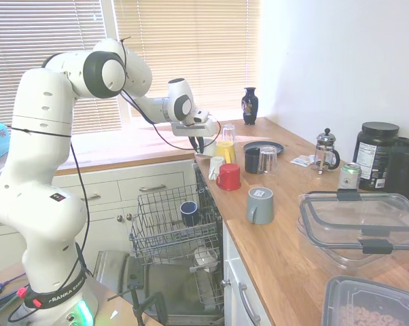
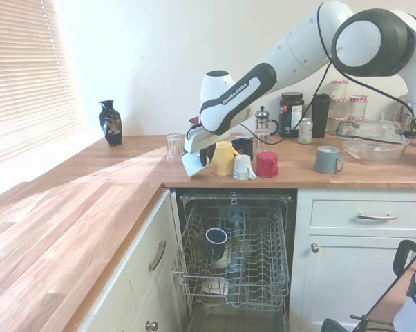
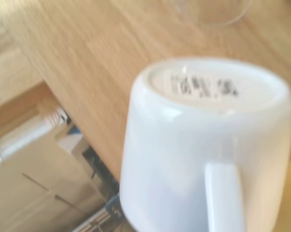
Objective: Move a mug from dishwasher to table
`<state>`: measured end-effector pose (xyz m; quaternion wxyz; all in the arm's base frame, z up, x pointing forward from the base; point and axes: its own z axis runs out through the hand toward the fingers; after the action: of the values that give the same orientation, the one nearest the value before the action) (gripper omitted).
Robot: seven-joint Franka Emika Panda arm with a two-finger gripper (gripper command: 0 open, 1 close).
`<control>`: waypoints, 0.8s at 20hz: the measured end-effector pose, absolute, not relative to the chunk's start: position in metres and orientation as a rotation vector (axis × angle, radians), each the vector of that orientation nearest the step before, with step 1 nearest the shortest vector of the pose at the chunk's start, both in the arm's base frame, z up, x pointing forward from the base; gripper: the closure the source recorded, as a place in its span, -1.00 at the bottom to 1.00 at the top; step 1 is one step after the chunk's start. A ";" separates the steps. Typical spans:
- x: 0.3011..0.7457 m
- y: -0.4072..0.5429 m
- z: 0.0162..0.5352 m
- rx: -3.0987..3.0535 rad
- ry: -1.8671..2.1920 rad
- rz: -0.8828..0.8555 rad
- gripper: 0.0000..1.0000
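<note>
The claw (image 2: 195,155) grips the white mug (image 2: 192,163) tilted, low over the desk (image 2: 125,166) corner, just beside the yellow mug (image 2: 223,158). "FRANKA EMIKA" reads along the arm in the second exterior view. The wrist view alone shows the mug's base, with dark print too blurred to read, and a glass (image 3: 210,9) beyond. The dishwasher (image 2: 233,257) stands open, a navy mug (image 2: 215,242) in its rack. The first exterior view alone shows a labelled grey mug (image 1: 260,204), its writing illegible.
</note>
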<state>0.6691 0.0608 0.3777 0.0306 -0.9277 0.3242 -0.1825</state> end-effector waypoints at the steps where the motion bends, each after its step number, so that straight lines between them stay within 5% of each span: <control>1: 0.668 0.061 0.369 -2.865 0.998 -0.552 1.00; 16: 0.703 0.035 0.340 -2.928 1.024 -0.525 1.00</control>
<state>0.7026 0.0349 0.3396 -0.0021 -0.9307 0.3256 -0.1668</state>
